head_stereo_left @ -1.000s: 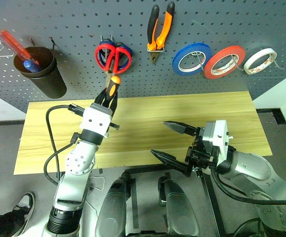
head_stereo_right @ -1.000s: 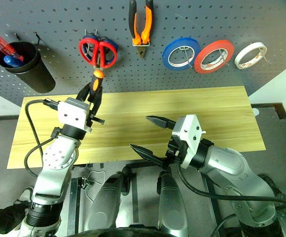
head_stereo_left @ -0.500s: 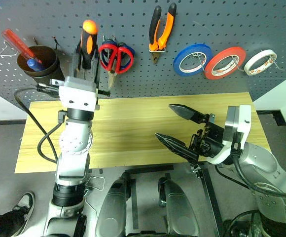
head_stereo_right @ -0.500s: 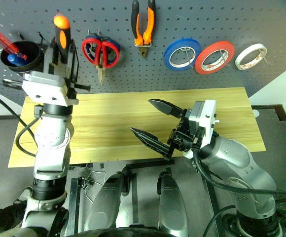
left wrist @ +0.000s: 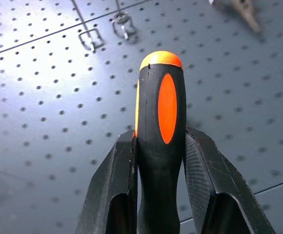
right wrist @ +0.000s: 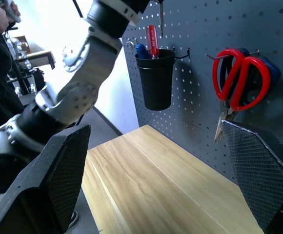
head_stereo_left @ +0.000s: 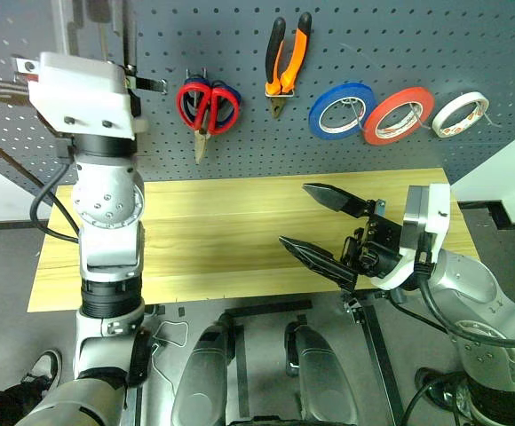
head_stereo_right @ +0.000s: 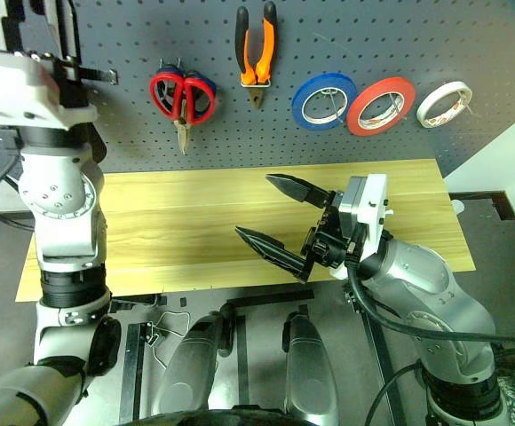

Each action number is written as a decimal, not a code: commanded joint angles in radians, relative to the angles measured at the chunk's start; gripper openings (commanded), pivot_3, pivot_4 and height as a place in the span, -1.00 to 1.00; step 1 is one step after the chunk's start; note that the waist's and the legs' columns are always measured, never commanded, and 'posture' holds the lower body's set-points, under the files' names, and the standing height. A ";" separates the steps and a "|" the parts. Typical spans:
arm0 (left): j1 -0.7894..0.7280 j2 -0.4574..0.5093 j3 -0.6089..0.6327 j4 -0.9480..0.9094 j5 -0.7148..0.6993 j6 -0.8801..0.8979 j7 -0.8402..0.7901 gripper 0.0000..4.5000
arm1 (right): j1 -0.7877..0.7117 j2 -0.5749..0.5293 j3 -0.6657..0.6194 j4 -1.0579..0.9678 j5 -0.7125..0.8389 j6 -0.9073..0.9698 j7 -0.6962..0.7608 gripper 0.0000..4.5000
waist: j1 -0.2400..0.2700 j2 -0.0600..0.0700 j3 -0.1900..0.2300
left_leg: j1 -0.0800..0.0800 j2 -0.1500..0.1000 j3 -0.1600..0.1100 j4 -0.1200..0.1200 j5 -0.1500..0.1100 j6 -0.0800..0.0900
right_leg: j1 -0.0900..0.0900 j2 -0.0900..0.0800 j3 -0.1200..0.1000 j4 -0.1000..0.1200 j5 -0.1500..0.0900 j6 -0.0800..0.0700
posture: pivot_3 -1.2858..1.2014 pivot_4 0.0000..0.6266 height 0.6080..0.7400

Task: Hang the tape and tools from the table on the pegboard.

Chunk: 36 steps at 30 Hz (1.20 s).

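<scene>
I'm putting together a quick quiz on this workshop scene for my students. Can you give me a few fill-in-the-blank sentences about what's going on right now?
1. The left gripper is shut on a ____ with a black-and-orange handle.
2. The right gripper hovers over the table with its jaws ____.
3. The pliers hang on the pegboard between the red scissors and the ____ tape roll.
4. The black cup hanging on the pegboard holds a ____-handled screwdriver.

Missing words: screwdriver; open; blue; red
</scene>
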State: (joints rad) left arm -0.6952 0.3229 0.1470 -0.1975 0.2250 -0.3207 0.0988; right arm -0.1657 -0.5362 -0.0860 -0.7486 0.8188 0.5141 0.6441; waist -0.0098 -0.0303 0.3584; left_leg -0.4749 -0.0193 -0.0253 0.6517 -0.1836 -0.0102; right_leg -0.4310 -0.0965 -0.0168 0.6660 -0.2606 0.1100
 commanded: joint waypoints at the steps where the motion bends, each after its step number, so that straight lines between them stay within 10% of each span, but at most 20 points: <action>1: -0.027 0.040 0.040 0.078 0.051 -0.082 0.059 -0.57 | 0.005 -0.010 -0.010 -0.025 0.012 -0.016 0.001 1.00 | 0.000 0.000 0.000 | 0.000 0.000 0.000 0.000 0.000 0.000 | 0.000 0.000 0.000 0.000 0.000 0.000 | 0.04 -0.05 0.61; 36: 0.054 0.166 0.099 0.289 0.206 -0.149 0.327 -0.57 | 0.113 -0.144 -0.074 -0.103 0.158 0.047 -0.085 1.00 | -0.005 0.000 0.000 | 0.000 0.000 0.000 0.000 0.000 0.000 | 0.000 -0.002 0.000 0.000 0.000 0.000 | -0.02 0.10 0.61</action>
State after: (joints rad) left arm -0.6336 0.4873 0.2472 0.1158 0.4334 -0.4607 0.4163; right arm -0.0588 -0.6710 -0.1485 -0.8106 0.9657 0.5683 0.5572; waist -0.0152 -0.0305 0.3583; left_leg -0.4750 -0.0188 -0.0252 0.6520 -0.1836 -0.0098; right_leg -0.4311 -0.0989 -0.0164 0.6664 -0.2604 0.1098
